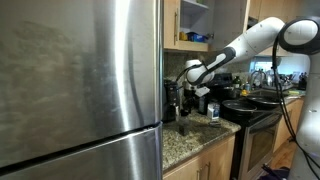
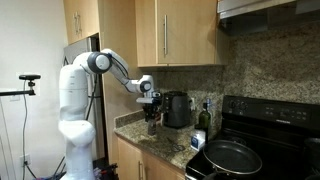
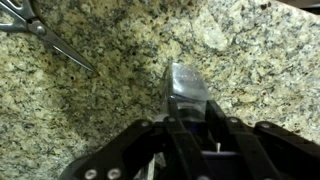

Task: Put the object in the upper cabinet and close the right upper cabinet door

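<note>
My gripper (image 3: 190, 125) is shut on a small clear plastic object (image 3: 186, 85) with a dark blue part, held low over the granite countertop (image 3: 100, 100). In both exterior views the gripper (image 1: 184, 108) (image 2: 152, 108) points down at the counter beside the black coffee maker. The upper cabinet (image 1: 196, 22) shows an open side with a pale shelved interior, and a light-wood door panel (image 1: 172, 22) stands beside it. From the opposite side I see two tall wood doors (image 2: 160, 30) (image 2: 200, 30) with slim metal handles. I cannot tell there which door is ajar.
Metal scissors (image 3: 40, 25) lie on the counter near the gripper. A black coffee maker (image 2: 178, 108) and a bottle (image 2: 205, 118) stand on the counter. A pan (image 2: 232, 155) sits on the black stove. A steel fridge (image 1: 80, 90) fills the near side.
</note>
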